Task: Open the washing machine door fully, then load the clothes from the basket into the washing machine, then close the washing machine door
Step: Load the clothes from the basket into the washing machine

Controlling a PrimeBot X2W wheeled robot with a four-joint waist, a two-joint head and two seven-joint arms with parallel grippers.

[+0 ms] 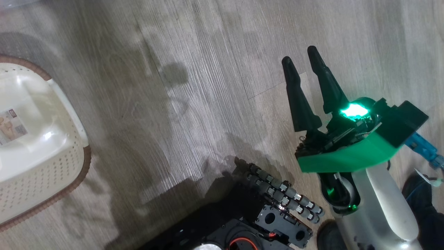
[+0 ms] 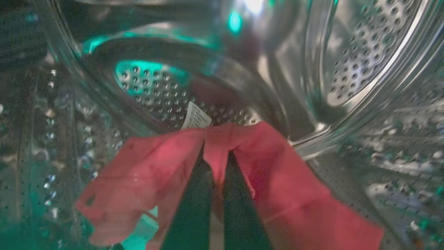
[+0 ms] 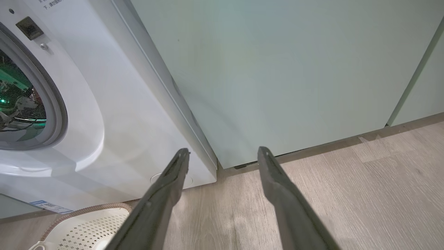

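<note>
In the left wrist view my left gripper (image 2: 216,156) is inside the steel drum (image 2: 364,52) of the washing machine (image 3: 121,104). Its two dark fingers are shut on the clothes (image 2: 145,166), a red garment that drapes to both sides, with a white tag (image 2: 196,116) sticking up. The basket (image 1: 52,180) stands on the floor at the left of the head view, showing only the label sticker on its bottom. My right gripper (image 1: 300,55) hangs open over the floor with nothing between its fingers. The washing machine door is out of view.
A pale green cabinet (image 3: 277,69) stands right beside the machine. The grey gasket (image 3: 57,104) rings the machine's opening, which glows green inside. My dark base (image 1: 242,222) sits low in the head view. Wooden floor (image 1: 194,104) spreads between the basket (image 3: 86,225) and my right gripper (image 3: 223,151).
</note>
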